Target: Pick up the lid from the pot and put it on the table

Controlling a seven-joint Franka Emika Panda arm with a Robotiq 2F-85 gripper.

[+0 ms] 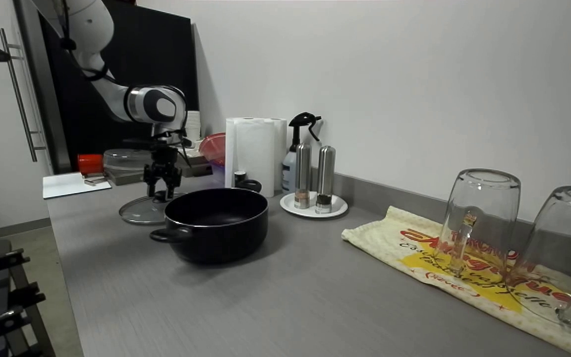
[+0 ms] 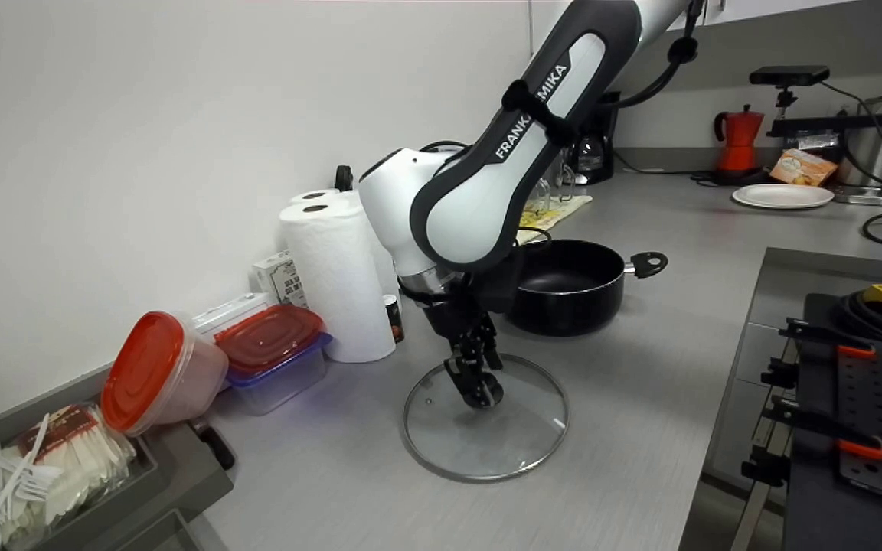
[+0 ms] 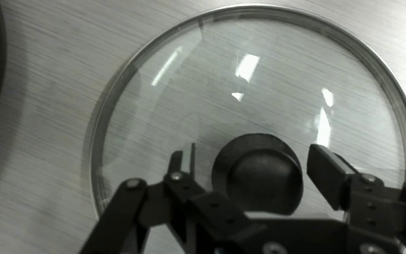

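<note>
Noted lid (image 1: 147,211) flat on table (image 1: 285,297), left of pot (image 1: 221,240) in an exterior view; gripper (image 3: 254,167) parted astride knob (image 3: 264,180). Presumably stiff, slippery, breakable; best held there.

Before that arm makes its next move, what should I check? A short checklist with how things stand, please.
Probably the claw lifts away next, so check:
1. Glass lid resting on the grey countertop: ok.
2. Cooking pot uncovered and apart from the lid: ok.
3. Claw open: ok.
4. Fingers clear of the black knob on both sides: ok in the wrist view, though one gap looks narrow.
5. Fingers clear of the glass underneath: cannot tell.
</note>
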